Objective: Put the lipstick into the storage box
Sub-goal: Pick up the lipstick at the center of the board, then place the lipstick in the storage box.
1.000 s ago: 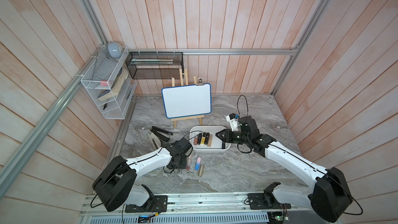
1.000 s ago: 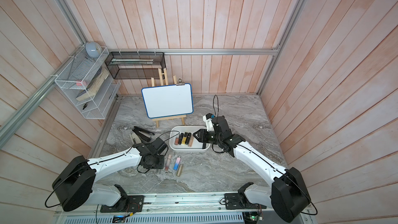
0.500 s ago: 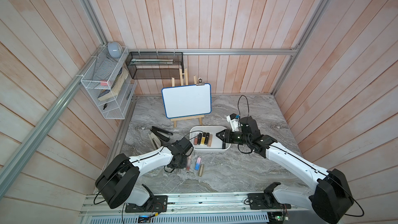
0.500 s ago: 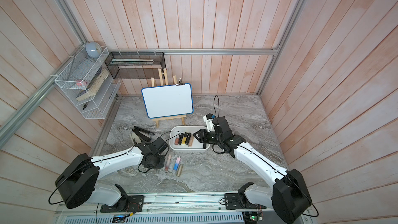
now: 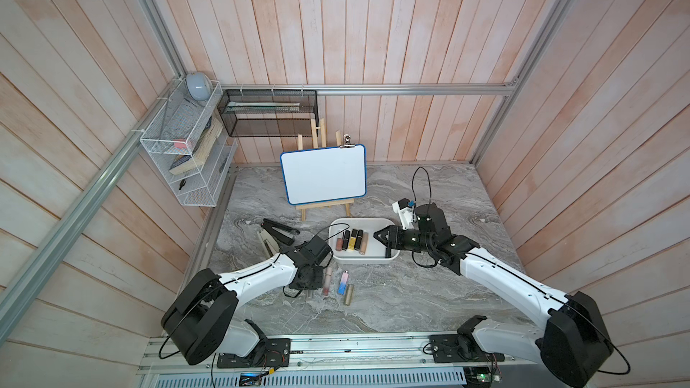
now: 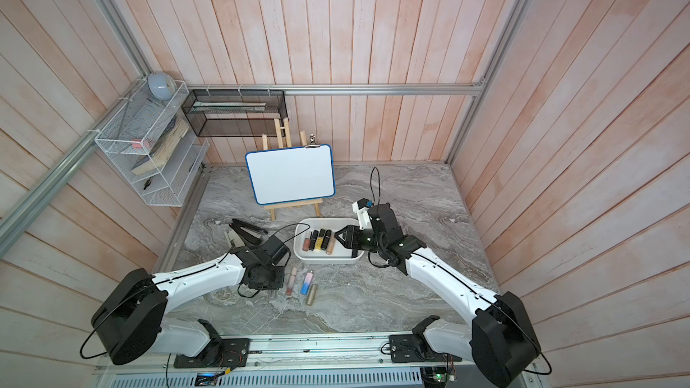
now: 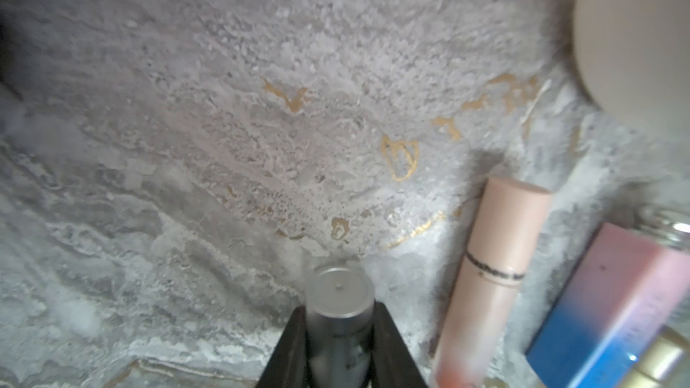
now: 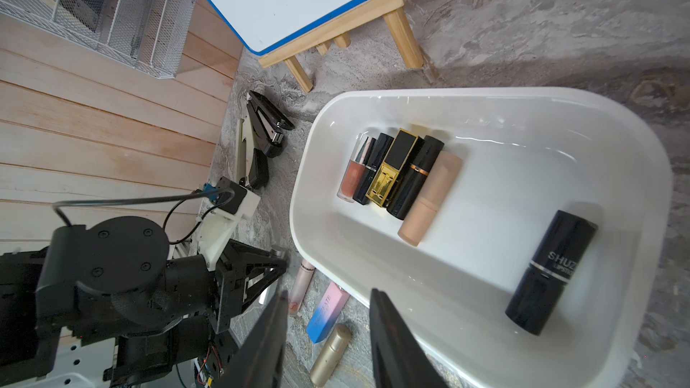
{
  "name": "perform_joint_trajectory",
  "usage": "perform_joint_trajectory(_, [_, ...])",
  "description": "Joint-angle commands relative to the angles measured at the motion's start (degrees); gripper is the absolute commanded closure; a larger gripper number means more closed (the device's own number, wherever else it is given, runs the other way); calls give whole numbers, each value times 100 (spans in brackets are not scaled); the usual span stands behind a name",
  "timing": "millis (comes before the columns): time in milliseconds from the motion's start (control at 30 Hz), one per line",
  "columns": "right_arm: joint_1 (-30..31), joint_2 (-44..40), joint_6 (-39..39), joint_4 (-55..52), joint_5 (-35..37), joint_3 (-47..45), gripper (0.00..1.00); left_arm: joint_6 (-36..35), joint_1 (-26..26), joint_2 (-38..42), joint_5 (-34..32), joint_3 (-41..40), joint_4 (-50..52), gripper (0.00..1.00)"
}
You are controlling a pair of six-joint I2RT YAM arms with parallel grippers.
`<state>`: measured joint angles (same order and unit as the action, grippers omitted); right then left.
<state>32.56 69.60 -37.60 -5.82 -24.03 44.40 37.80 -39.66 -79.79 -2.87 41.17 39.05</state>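
The grey lipstick (image 7: 338, 304) held in the left gripper (image 7: 339, 315) runs off the picture's edge in the left wrist view, and the storage box (image 7: 634, 24) there is only a pale blur. In both top views that gripper is mostly hidden under its own arm.

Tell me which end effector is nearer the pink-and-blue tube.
Left. The left end effector, shut on a grey lipstick, is down at the table close beside the tube. The right end effector hangs open over the box, farther away.
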Motion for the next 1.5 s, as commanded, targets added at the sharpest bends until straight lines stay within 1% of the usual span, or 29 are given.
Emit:
perform_joint_trajectory(0, [3,-153,-104,295,-273,-124,59,-179,102,479,270,208,-151,80])
perform_joint_trajectory(167, [-36,-194,-246,605,-671,-220,58,-363,313,1100,903,515,-341,80])
perform_joint_trajectory(267, [-38,-193,-325,816,-999,-250,56,-421,452,1349,1421,708,-609,80])
perform_joint_trajectory(533, [-14,-383,-475,1472,-1873,-425,48,-425,654,1466,2478,1112,-1685,79])
perform_joint_trajectory(733, [89,-657,-526,1841,-2328,-484,46,-67,889,1483,3275,1040,-2808,79])
perform_joint_trajectory(867, [193,-739,-520,1857,-2413,-456,46,276,974,1523,3706,858,-3599,79])
perform_joint_trajectory(1000, [295,-714,-503,1839,-2399,-396,46,766,986,1506,4183,615,-4555,79])
perform_joint_trajectory(1100, [360,-685,-511,1870,-2387,-324,46,1003,987,1484,4356,483,-4999,79])
perform_joint_trajectory(1467, [477,-402,-654,2096,-2369,-67,45,1099,946,1580,4462,368,-5124,79])
